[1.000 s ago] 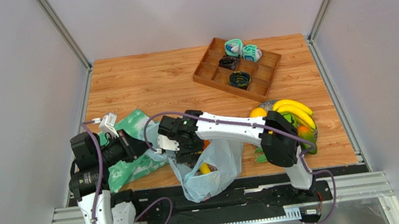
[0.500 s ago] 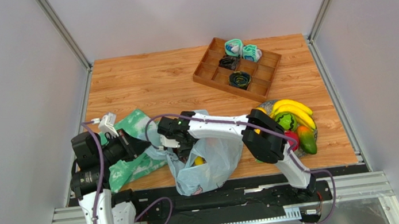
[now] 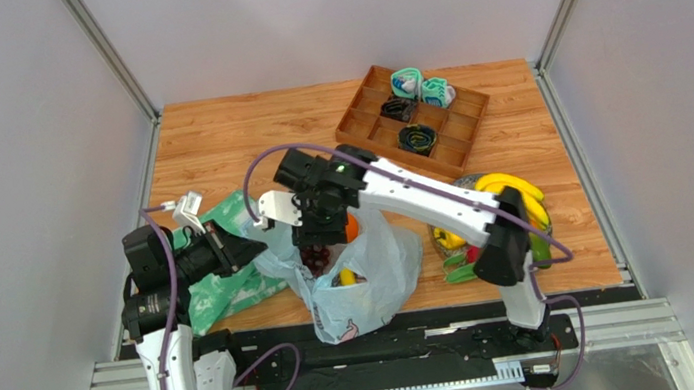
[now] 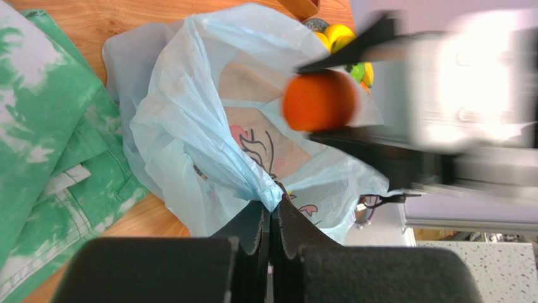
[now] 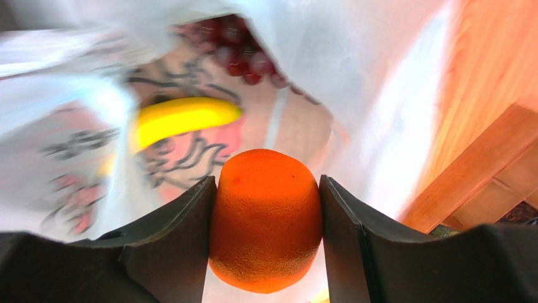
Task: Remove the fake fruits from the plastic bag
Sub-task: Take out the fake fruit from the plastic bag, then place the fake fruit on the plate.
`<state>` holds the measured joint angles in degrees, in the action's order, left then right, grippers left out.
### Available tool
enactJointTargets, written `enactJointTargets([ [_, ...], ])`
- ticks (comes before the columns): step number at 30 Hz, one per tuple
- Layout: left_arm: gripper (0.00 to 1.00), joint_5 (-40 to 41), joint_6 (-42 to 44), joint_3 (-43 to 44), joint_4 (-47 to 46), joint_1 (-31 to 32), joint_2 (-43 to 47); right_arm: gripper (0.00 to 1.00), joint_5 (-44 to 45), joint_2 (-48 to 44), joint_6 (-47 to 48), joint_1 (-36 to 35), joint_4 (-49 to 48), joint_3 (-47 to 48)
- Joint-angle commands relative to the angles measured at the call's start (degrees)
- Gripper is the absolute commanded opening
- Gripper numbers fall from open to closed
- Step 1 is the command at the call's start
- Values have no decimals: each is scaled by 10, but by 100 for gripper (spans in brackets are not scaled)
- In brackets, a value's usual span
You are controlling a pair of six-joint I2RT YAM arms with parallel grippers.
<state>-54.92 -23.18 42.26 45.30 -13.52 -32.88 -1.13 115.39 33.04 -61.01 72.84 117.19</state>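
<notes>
- We are seeing the plastic bag point(image 3: 377, 277) lying crumpled at the lower centre of the top view. It is pale blue and translucent with its mouth gaping upward, and the left gripper point(image 4: 273, 208) is pinching its rim.
- The orange point(image 5: 265, 252) is sitting clamped in the right gripper point(image 5: 265, 189), over the bag's mouth.
- Purple grapes point(image 5: 243, 50) and a yellow fruit point(image 5: 183, 117) are lying inside the bag.
- The banana bunch point(image 3: 506, 184) is resting among other fruits at the right of the top view, apart from the bag.
</notes>
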Motion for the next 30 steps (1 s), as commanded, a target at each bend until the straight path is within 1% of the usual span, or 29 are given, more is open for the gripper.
enactJointTargets([
  [1, 0, -18, -17, 6, -48, 0, -17, 41, -147, -149, 5, 4, 28, -10],
  [2, 0, -16, -18, 10, -50, -1, -20, 41, -150, -170, 3, 7, 20, -36],
  [4, 0, -17, -17, 14, -54, 0, -30, 41, -155, -216, -5, 19, -5, -53],
  [7, 0, -17, -13, 19, -53, 0, -43, 41, -156, -254, -33, 71, -23, -72],
  [8, 0, -17, -12, 21, -53, -1, -47, 41, -146, -262, -33, 107, -25, -81],
  [10, 0, -13, -12, 22, -54, 0, -50, 41, -135, -281, -18, 150, -23, -116],
  [11, 0, -12, -11, 22, -54, 0, -53, 41, -121, -286, -11, 197, -22, -130],
  [12, 0, -12, -11, 22, -54, 0, -54, 41, -117, -289, 3, 220, -22, -163],
  [13, 0, -11, -11, 21, -54, 0, -56, 41, -112, -289, 11, 240, -18, -176],
  [14, 0, -9, -8, 21, -53, -1, -58, 40, -90, -288, 13, 275, -23, -193],
  [16, 0, -7, -6, 23, -51, 0, -61, 39, -85, -276, 23, 310, -26, -229],
  [17, 0, -7, 0, 24, -50, -1, -63, 39, -84, -271, 26, 343, -35, -237],
  [20, 0, -5, 12, 29, -36, -1, -68, 38, -71, -241, 46, 391, -58, -261],
  [25, 0, 3, 29, 39, -19, 0, -71, 39, -39, -206, 88, 422, -91, -289],
  [30, 0, 3, 32, 41, -13, -8, -71, 39, -18, -169, 106, 442, -125, -311],
])
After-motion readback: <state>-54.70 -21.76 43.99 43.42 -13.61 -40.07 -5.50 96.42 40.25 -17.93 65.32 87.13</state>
